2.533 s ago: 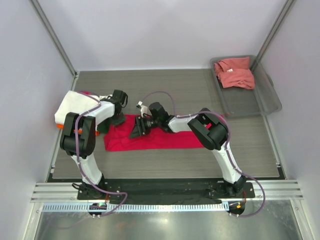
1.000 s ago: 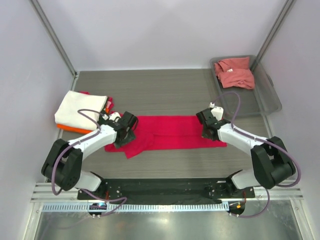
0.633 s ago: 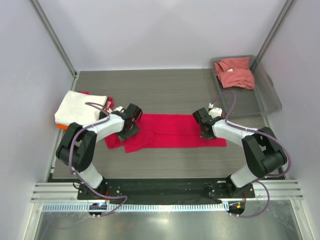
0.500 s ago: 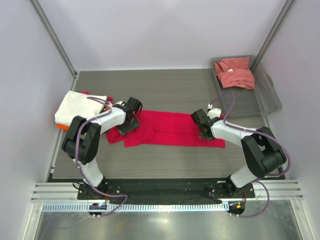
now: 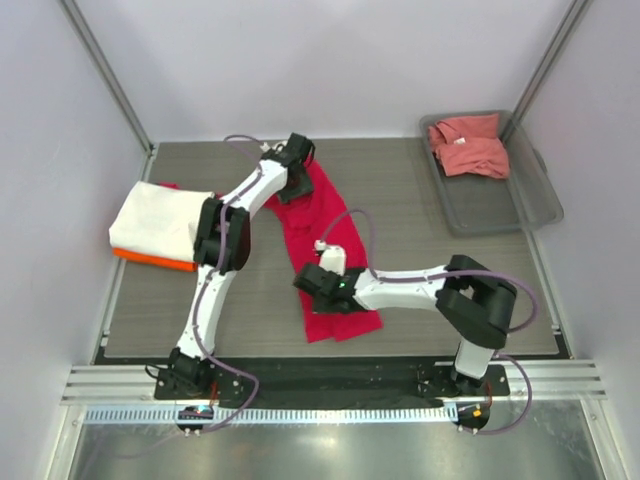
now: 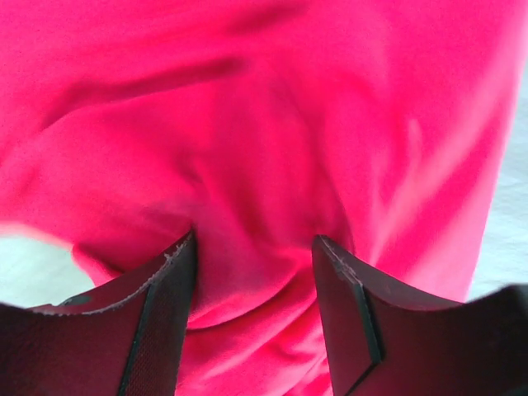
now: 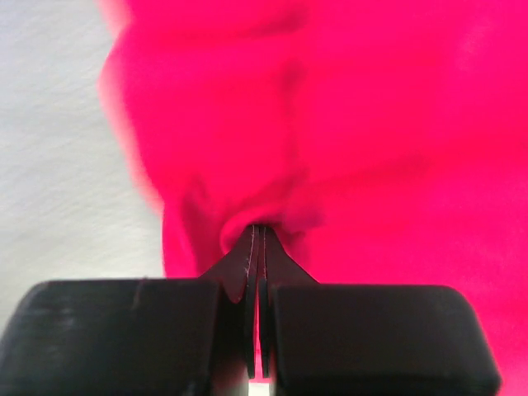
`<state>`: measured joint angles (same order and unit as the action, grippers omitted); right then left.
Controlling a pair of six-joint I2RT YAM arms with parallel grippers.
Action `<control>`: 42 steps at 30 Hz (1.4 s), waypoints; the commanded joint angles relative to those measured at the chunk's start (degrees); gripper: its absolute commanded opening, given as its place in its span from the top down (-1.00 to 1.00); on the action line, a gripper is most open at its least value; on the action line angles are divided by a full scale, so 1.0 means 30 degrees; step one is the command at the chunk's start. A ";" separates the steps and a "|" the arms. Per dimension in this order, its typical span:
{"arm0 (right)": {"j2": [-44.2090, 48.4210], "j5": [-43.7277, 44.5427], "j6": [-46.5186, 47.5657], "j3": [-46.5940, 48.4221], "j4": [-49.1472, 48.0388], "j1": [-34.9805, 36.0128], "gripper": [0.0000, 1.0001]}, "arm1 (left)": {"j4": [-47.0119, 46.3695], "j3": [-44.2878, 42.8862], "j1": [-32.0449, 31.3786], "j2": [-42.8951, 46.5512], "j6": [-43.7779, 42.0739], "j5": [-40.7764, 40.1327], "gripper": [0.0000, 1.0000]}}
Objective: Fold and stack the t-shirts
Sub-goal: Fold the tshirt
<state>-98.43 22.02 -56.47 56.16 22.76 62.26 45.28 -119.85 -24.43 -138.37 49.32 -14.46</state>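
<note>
Crimson, soft and creased, the shirt (image 5: 318,215) stretches as a long band from the far middle of the wood-grain table (image 5: 430,260) to its near middle, with bare boards either side. The left gripper (image 6: 254,247) is part open over the far end. The right gripper (image 7: 258,231), fingers together, pinches a pucker near the front edge.

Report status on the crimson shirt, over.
Left gripper part open on crimson t-shirt, far end. Right gripper pinching near end. Folded stack apart, left; nothing obstructing.

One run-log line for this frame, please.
crimson t-shirt: stretched diagonally, far to near | left gripper: part open on far end | right gripper: shut on near end | stack: cream-white t-shirt on orange t-shirt, left
</note>
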 commanded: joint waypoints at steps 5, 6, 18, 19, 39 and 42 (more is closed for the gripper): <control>-0.0387 -0.2977 0.1270 0.3076 -0.1231 0.1396 0.95 | 0.1558 -0.7511 0.0055 -0.4300 -0.2348 0.3909 -0.20; 0.0720 -0.2482 0.1593 0.3018 -0.1260 0.1279 0.86 | 0.1055 -0.6785 0.0172 -0.4095 -0.2261 0.4085 -0.22; 0.6005 -0.6017 0.6188 -0.0322 -0.2897 -0.7211 0.37 | -0.3578 -0.6103 0.2954 -0.1429 -0.3725 0.8124 -0.72; 0.5772 -0.6486 0.6572 -0.0235 -0.3045 -0.8668 0.34 | -0.3637 -0.5988 0.3072 -0.0731 -0.3812 0.8246 -0.78; -0.8989 -1.2877 0.7221 1.1099 -0.5185 -1.4864 -0.16 | -0.9437 1.1647 0.2575 1.0056 -0.4340 0.6870 -0.75; -1.1006 -1.2673 0.6929 1.3003 -0.5215 -1.5098 -0.16 | -0.9526 1.2148 0.2575 1.0321 -0.4487 0.6550 -0.74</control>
<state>-126.80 -15.07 -35.29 90.43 8.05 17.45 20.97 -83.37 -16.97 -111.00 36.97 5.91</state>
